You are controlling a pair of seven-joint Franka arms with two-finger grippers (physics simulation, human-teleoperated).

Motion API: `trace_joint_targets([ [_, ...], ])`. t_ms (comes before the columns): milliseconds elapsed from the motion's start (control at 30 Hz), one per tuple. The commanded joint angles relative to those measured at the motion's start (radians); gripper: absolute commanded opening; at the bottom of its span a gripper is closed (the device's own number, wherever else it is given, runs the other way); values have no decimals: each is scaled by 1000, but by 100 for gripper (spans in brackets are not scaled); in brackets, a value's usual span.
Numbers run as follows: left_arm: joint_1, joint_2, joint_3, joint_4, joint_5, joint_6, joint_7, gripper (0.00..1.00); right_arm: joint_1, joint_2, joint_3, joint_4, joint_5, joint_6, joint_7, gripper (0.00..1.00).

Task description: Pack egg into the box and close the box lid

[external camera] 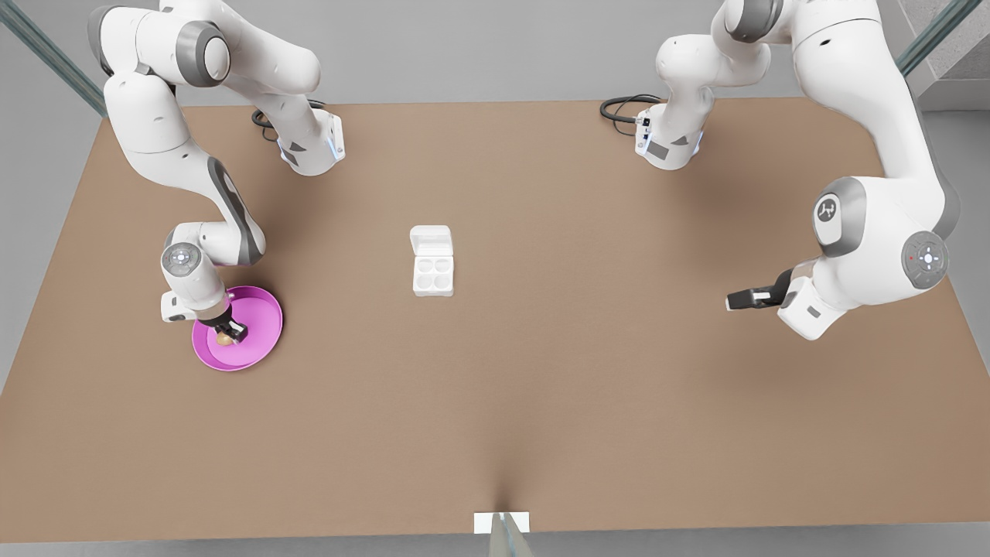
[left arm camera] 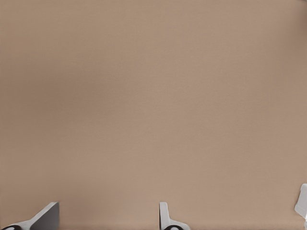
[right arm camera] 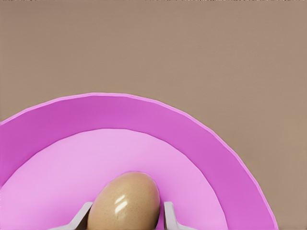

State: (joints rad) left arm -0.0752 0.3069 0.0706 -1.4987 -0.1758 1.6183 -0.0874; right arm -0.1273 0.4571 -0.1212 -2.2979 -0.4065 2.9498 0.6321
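Note:
The tan-brown egg [external camera: 225,339] [right arm camera: 124,201] lies on the pink plate [external camera: 263,317] [right arm camera: 144,110] at the front view's left. My right gripper [external camera: 230,334] [right arm camera: 125,215] reaches down into the plate, one finger against each side of the egg, shut on it. At the table's middle stands the white box [external camera: 432,276], its four cups bare and its box lid [external camera: 431,240] folded open toward the back. Over bare table at the front view's right, my left gripper [external camera: 731,300] [left arm camera: 108,218] waits open with nothing between its fingers.
The brown table [external camera: 541,387] stretches wide between plate and box and around the box. Both arm bases, with black cables [external camera: 623,108], stand along the back edge. A small white marker [external camera: 501,523] sits at the front edge.

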Motion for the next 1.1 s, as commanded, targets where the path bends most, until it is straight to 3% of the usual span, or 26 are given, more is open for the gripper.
trace_joint_targets([
  [0,0,0,0,0,-1,0,0,100,0,0,0,2,0,-2,0,57],
  [133,0,0,0,2,1,0,0,100,0,-11,6,14,2,-9,8,63],
  [333,0,0,0,0,1,0,0,100,-11,-55,64,52,3,-158,17,57],
  [667,0,14,0,2,-1,3,2,100,-28,11,25,40,5,-58,-35,58],
  [833,0,14,0,2,1,3,2,100,-25,5,25,54,3,-58,-32,69],
  [1067,0,23,0,2,1,5,2,100,-28,29,21,80,2,-20,-37,70],
])
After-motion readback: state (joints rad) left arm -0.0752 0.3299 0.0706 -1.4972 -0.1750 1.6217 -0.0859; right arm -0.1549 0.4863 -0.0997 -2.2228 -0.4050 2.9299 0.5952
